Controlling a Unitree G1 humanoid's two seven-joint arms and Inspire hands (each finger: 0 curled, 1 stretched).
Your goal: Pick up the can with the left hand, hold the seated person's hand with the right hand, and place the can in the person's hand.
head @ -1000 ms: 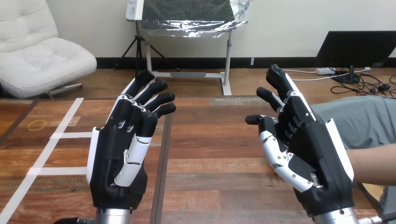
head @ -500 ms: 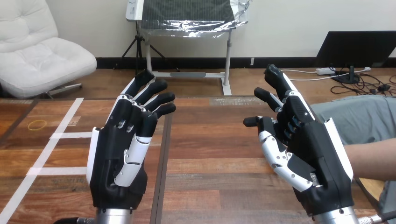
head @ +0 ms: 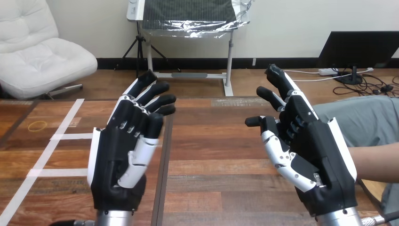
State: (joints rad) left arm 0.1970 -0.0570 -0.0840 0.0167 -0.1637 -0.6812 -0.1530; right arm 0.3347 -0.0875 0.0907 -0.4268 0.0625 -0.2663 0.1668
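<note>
Plainly, you cannot tell where the can lies; it may be hidden behind a raised hand. Your left hand (head: 120, 165) hangs over the table's (head: 211, 155) near edge, fingers straight, holding nothing. Your right hand (head: 320, 160) is likewise open and empty, by the right edge. The person's forearm (head: 379, 162) passes behind it. Reach blind and you may topple the can or knock that arm.

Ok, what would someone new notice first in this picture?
Two black-and-white robot hands held up over the wooden table, fingers open: the left hand at lower left, the right hand at lower right. Behind the right hand, the person's forearm lies at the right edge. White tape strips mark the table's left side.
</note>
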